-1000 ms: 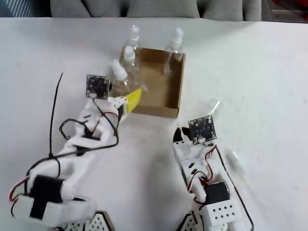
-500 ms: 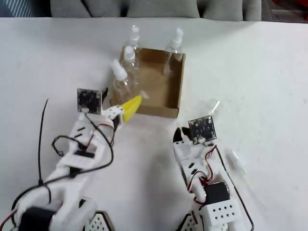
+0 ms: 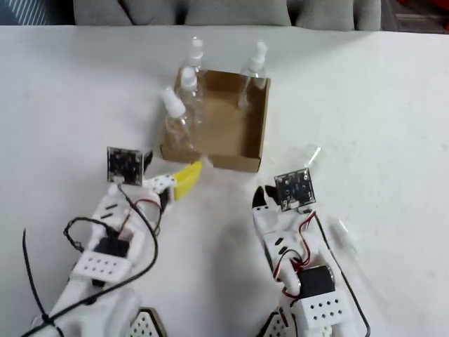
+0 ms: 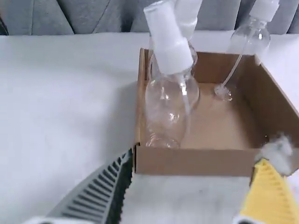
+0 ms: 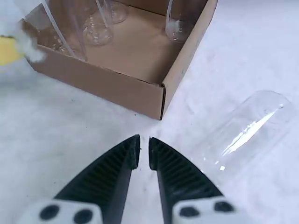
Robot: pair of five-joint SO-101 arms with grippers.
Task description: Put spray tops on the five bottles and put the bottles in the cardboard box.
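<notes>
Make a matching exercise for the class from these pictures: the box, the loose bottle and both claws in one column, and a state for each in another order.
Things:
1. box
2. loose bottle
3. left claw
4. right claw

States:
A. shut
B. open, in front of the box
C. lying on its side, outside the box
D. has standing bottles in it

Pairs: 1-D, 2-C, 3-B, 4-A

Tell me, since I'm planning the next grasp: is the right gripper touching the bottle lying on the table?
Apart: the high view shows bare table between right gripper and bottle.
</notes>
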